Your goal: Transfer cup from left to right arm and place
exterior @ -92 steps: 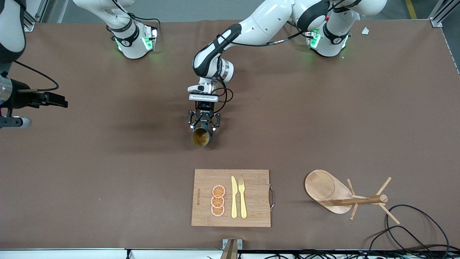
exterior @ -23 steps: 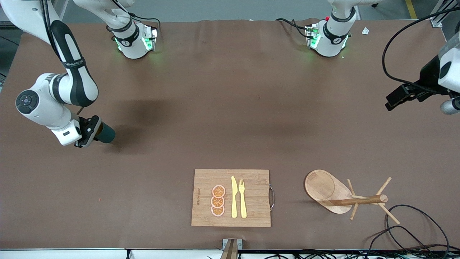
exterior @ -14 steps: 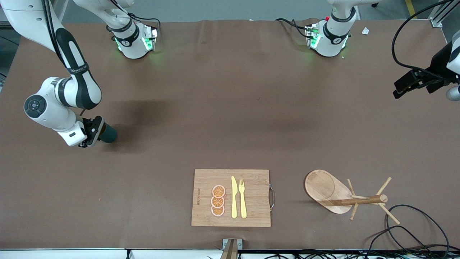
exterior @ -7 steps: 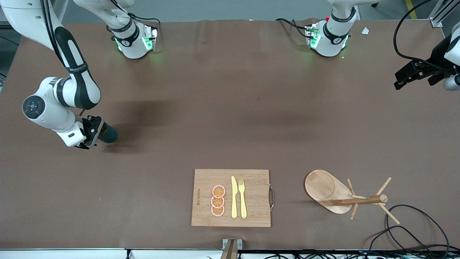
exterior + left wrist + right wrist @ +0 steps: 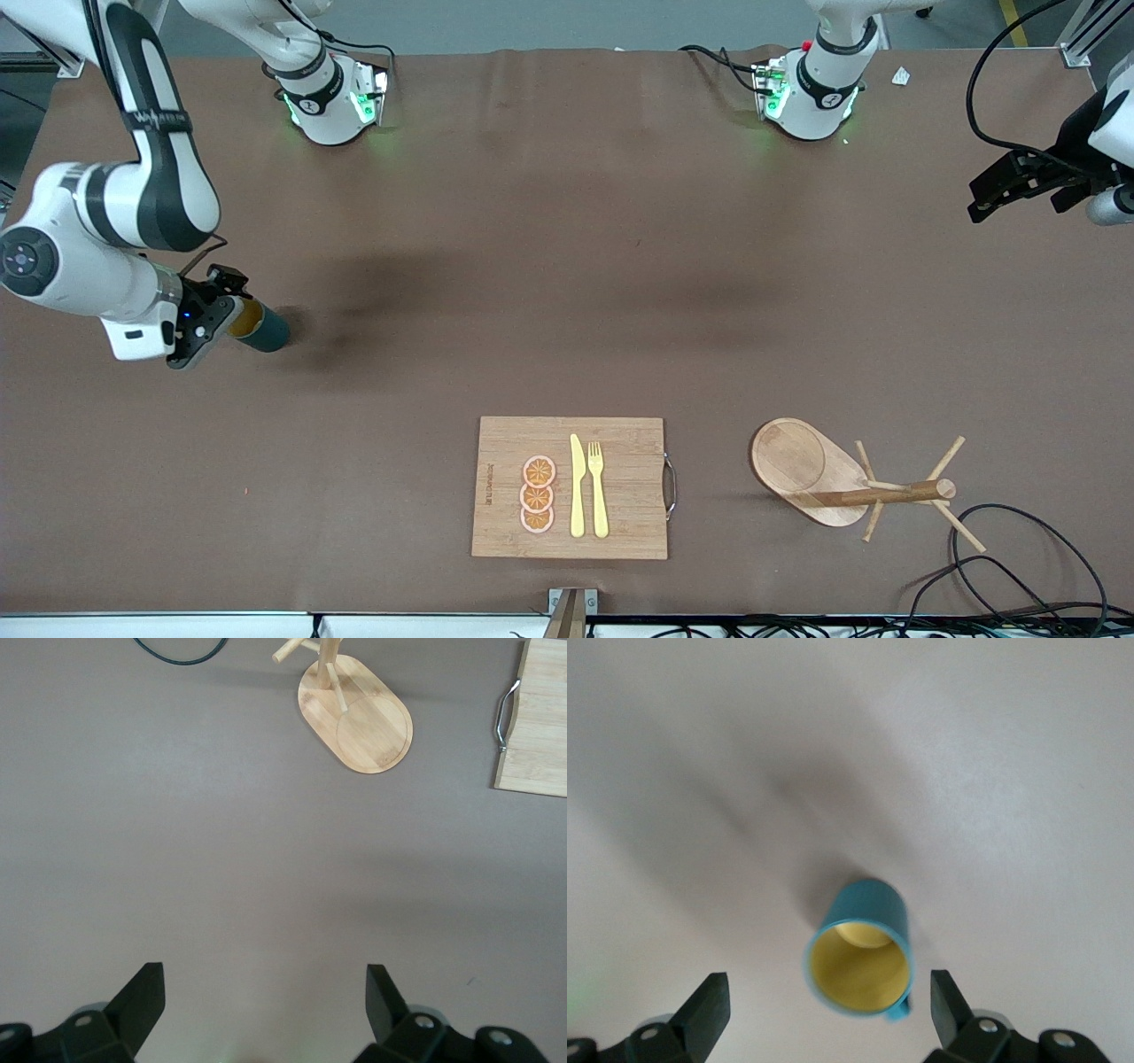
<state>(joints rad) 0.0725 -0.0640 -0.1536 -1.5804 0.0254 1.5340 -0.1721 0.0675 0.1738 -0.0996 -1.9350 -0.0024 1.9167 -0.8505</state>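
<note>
The cup [image 5: 264, 331], dark teal with a mustard-yellow inside, stands upright on the brown table near the right arm's end. In the right wrist view the cup [image 5: 859, 961] shows its open mouth and small handle. My right gripper [image 5: 215, 319] is open just above the cup and does not touch it; its fingers [image 5: 709, 1005] stand wide of the rim on both sides. My left gripper [image 5: 1001, 190] is open and empty, up in the air at the left arm's end of the table. In the left wrist view its fingers [image 5: 142, 997] frame only bare table.
A wooden cutting board [image 5: 629, 443] with orange slices, a yellow knife and a fork lies near the front camera. A wooden mug rack [image 5: 797, 461] stands beside it toward the left arm's end, with black cables [image 5: 1019, 549] nearby. The rack also shows in the left wrist view [image 5: 363, 722].
My right gripper brought the cup down to the table, let it go and drew back a little upward. My left arm has moved up and away to its own end of the table.
</note>
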